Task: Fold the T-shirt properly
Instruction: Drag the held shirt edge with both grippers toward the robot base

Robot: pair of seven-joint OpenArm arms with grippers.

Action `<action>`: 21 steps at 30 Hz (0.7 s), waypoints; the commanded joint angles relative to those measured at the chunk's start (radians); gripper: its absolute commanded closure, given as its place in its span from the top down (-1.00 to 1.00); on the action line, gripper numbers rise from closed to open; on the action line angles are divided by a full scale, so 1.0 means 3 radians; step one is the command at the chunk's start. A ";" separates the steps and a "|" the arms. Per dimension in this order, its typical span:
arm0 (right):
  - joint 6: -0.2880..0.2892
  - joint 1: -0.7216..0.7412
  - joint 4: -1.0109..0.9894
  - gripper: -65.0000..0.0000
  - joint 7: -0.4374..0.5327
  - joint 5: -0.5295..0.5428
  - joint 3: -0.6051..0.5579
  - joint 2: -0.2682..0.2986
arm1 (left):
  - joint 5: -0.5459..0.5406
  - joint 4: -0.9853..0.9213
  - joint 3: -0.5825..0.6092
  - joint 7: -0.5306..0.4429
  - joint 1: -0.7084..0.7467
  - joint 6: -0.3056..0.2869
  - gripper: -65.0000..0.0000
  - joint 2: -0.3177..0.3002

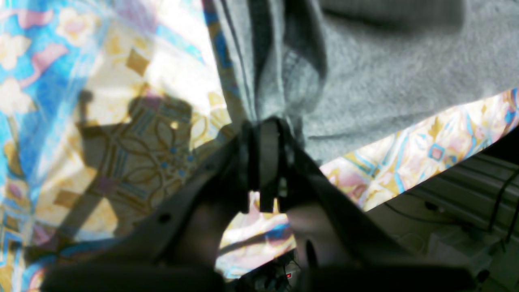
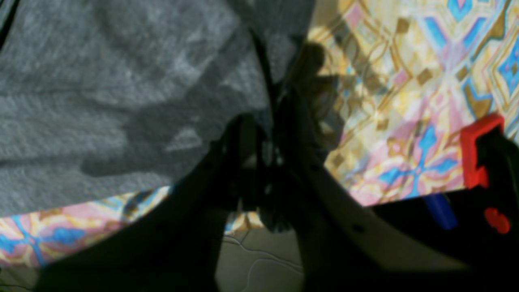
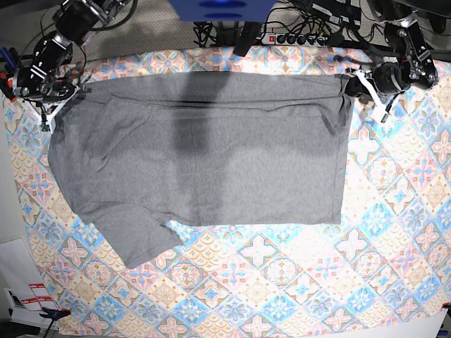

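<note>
The grey T-shirt (image 3: 211, 155) lies spread flat across the patterned cloth, one sleeve sticking out at the lower left. My left gripper (image 3: 350, 83) is at the shirt's far right corner. In the left wrist view, the left gripper (image 1: 262, 125) is shut on a bunched edge of the grey T-shirt (image 1: 385, 73). My right gripper (image 3: 55, 105) is at the far left corner. In the right wrist view, the right gripper (image 2: 265, 121) is shut on a pinch of the T-shirt (image 2: 101, 81), which hangs slightly lifted there.
The colourful tile-patterned cloth (image 3: 282, 282) covers the table. A power strip (image 3: 296, 36) with cables and a blue object (image 3: 222, 8) sit beyond the far edge. Papers (image 3: 21, 282) lie off the near left corner. A red clamp (image 2: 478, 150) shows at the table's side.
</note>
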 commanded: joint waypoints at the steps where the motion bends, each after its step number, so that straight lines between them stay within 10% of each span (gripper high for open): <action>1: -0.0032 -0.0064 -0.0015 -0.97 -0.0313 -0.0252 0.0062 0.0046 | 0.0660 -0.0059 -0.0021 0.0385 0.0160 0.0147 -1.00 -0.0057; 21: -0.0032 -0.0161 -0.0015 -0.97 -0.0308 -0.0457 0.0251 0.0061 | 0.0660 -0.0064 -0.0021 0.0129 0.0533 0.0147 -1.00 -0.0052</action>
